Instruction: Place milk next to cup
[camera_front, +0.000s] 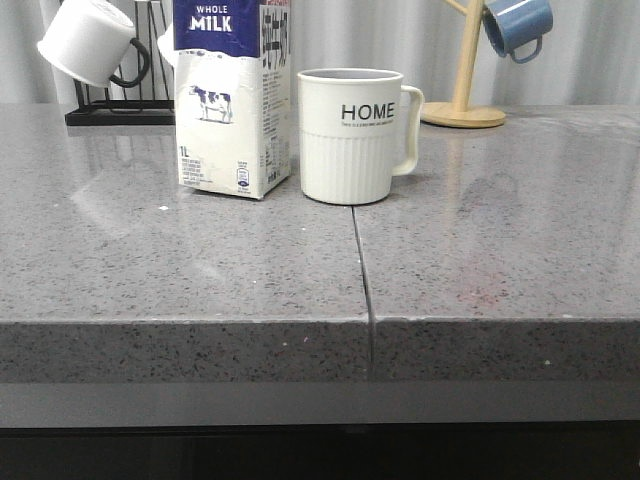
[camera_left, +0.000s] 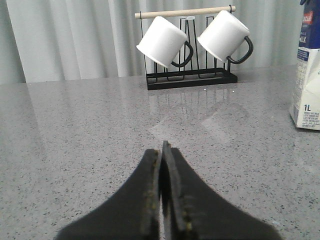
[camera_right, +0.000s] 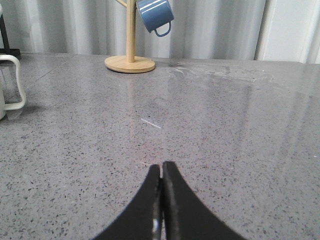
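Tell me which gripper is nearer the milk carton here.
Left, as far as the wrist views show. The left gripper, shut, has the milk carton in its view. The right gripper, shut, sees the cup handle but not the carton.

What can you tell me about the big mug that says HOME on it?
The mug is cream-white and looks ceramic, with black HOME lettering on a smooth upper half and vertical ribs below. Its white handle points toward the robot's right. It stands upright on the grey speckled counter, close beside the milk carton on its left; whether they touch is unclear. No gripper holds it. Its inside is barely visible.
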